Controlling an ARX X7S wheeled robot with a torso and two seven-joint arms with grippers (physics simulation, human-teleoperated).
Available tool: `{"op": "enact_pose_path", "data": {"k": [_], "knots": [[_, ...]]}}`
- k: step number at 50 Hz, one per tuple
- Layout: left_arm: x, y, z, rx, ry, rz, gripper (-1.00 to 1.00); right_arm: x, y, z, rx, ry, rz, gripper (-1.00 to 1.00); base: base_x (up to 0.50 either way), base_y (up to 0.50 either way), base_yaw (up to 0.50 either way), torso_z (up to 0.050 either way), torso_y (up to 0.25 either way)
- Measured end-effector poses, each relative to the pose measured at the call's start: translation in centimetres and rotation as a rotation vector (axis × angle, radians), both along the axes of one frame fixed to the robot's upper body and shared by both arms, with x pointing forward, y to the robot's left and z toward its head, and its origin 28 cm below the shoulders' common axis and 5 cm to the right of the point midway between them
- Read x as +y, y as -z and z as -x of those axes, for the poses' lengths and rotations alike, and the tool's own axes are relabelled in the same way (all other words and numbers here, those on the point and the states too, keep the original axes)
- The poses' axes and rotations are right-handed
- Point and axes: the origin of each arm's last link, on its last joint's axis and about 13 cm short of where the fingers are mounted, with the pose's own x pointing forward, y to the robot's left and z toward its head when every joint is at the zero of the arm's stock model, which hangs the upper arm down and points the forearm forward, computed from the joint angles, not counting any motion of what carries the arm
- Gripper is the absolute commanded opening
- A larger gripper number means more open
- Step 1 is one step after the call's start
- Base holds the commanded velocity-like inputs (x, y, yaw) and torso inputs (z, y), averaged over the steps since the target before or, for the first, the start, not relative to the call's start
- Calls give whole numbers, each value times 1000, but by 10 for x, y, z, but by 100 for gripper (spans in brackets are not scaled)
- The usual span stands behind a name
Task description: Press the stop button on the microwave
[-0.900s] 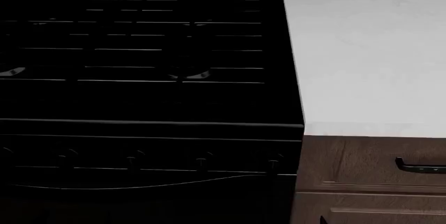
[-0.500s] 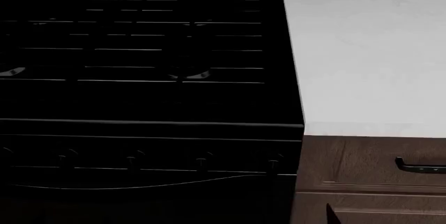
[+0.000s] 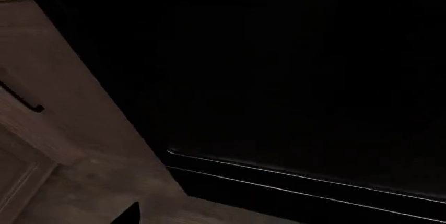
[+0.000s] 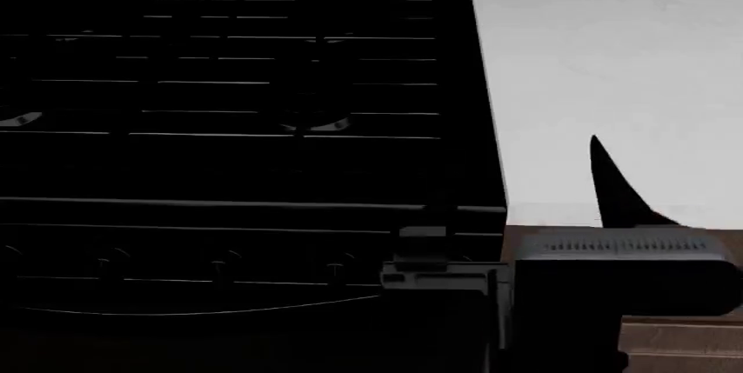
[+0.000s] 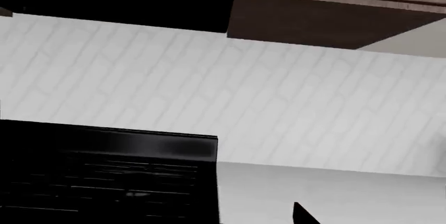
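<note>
Right gripper (image 4: 610, 186) over counter (image 4: 615, 60) front edge beside stove (image 4: 232, 129); jaw state unclear.

Showing a pale, plain countertop (image 4: 604, 86) at the head view's right, running flush against the black stove (image 4: 232, 112) on its left side and ending at a straight front edge over brown wooden cabinet fronts (image 4: 679, 343). Appearing again in the right wrist view as a light grey surface (image 5: 327, 192) meeting a white brick-patterned wall (image 5: 279, 109) behind. Carrying no visible loose items within these frames.
</note>
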Motion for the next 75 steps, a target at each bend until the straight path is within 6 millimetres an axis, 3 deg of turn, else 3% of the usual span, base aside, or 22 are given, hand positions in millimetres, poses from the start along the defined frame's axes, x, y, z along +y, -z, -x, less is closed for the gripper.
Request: {"op": "enact_pose_path", "data": {"k": [16,25,45,59,75], "knots": [[14,36,81,383,-146,33,100,1,-68,-12,-155,20,15,100,0,0,0,0,0],[14,42,106,491,-185,54,100,3,-97,-20,-207,31,38,100,0,0,0,0,0],[13,44,119,552,-206,66,100,9,-149,-40,-266,61,63,100,0,0,0,0,0],[13,45,121,558,-209,67,100,13,-196,-69,-261,71,66,100,0,0,0,1,0],[13,45,121,560,-209,68,100,24,-248,-105,-208,76,50,100,0,0,0,49,98]]}}
